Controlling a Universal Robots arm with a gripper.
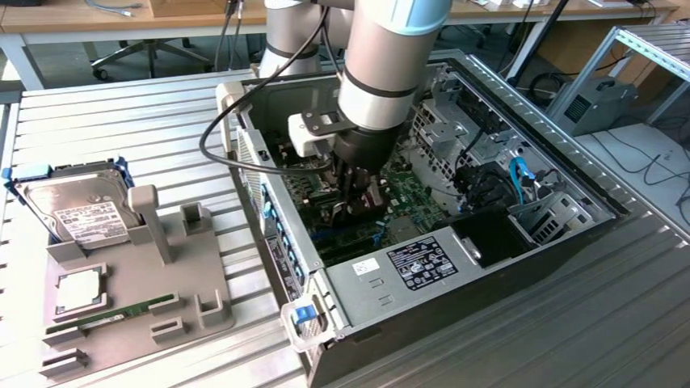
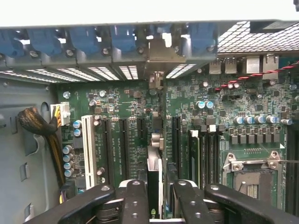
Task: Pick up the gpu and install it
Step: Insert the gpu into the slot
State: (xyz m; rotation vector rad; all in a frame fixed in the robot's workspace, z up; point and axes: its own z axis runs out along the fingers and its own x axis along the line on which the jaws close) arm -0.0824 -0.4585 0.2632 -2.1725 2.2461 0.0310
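One gpu point(image 2: 154, 179) edge-on between the gripper point(image 2: 155, 198) fingers, over motherboard point(image 2: 126, 135).

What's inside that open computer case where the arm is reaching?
Inside the computer case lies a green motherboard with expansion slots. The gripper holds the gpu on edge over the slots. The card's lower edge is hidden, so seating is unclear.

silver hard drive point(image 1: 77, 210), grey fixture tray point(image 1: 161, 299), open computer case point(image 1: 431, 283)
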